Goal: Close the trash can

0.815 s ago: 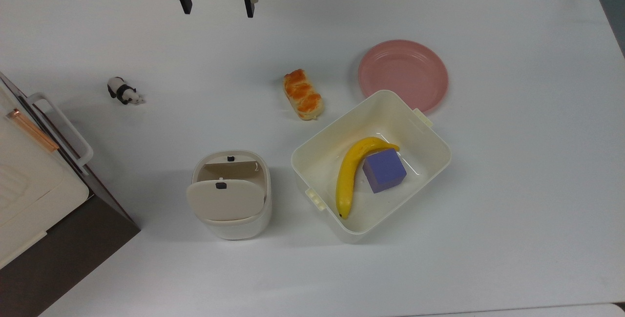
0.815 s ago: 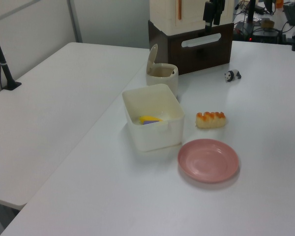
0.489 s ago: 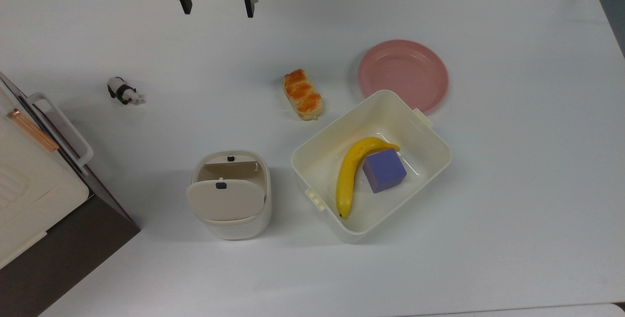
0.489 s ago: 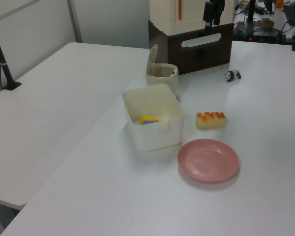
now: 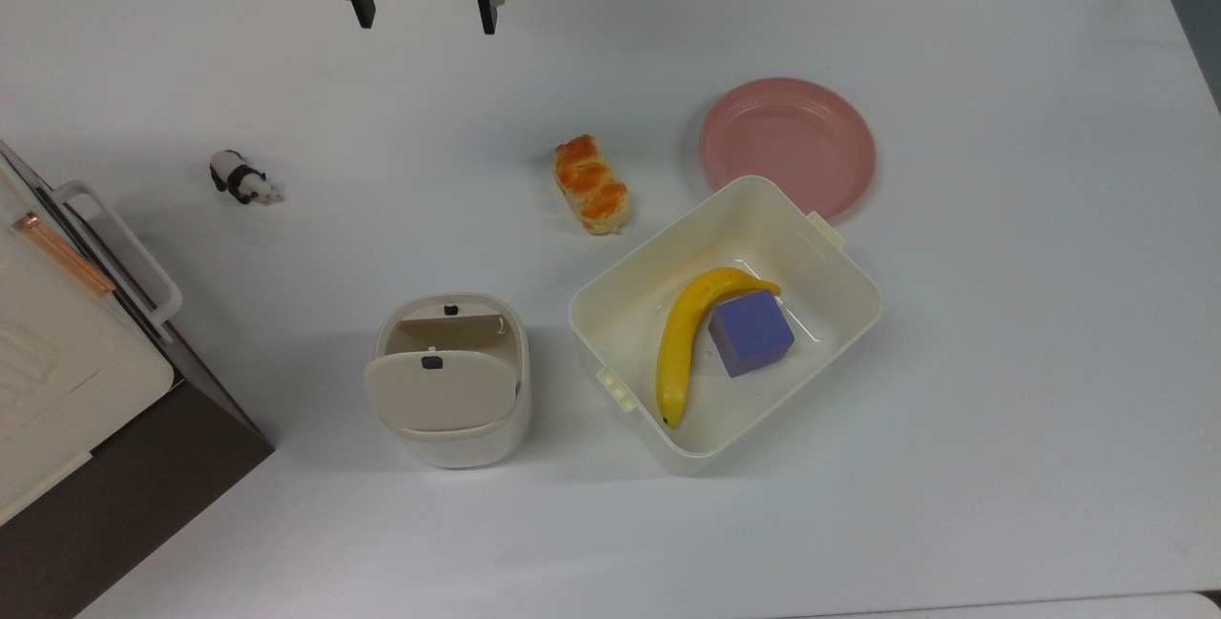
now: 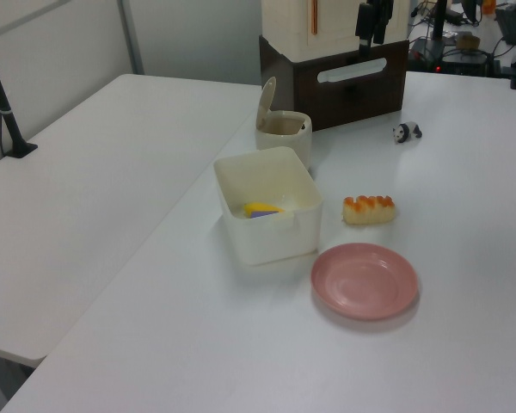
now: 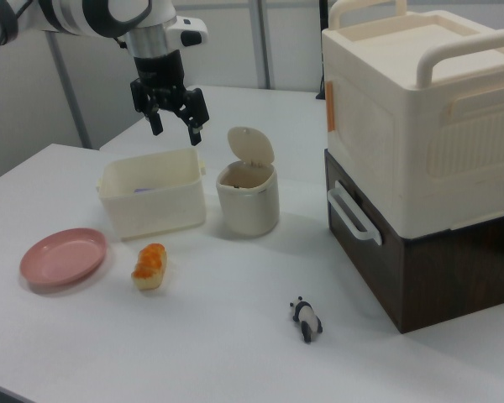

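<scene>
While your black two-finger tool (image 5: 424, 16) is hovering above the top view's upper edge of the white counter (image 5: 1002, 333), its fingers are standing spread apart and pinching nothing, so you are holding it ready rather than working with it. You are keeping it well apart from the small cream-white plastic trash can (image 5: 450, 381), which is sitting nearer the top view's lower left, just beside the larger cream rectangular plastic tub (image 5: 839, 261).

In the right view the trash can's hinged flat lid (image 7: 250, 145) is standing up, tilted back on its hinge, and the mouth is showing open, so the closing is not yet done. That raised lid is giving you a broad face to push; I judge you need to be bringing the tool over and behind it, then pressing it down until it is lying flat.

Because the tub is crowding one side and the big white-and-brown box appliance with a handle (image 7: 420, 159) is standing on the other, you are best coming in from above. Being light, the can may be sliding if you push sideways.
</scene>
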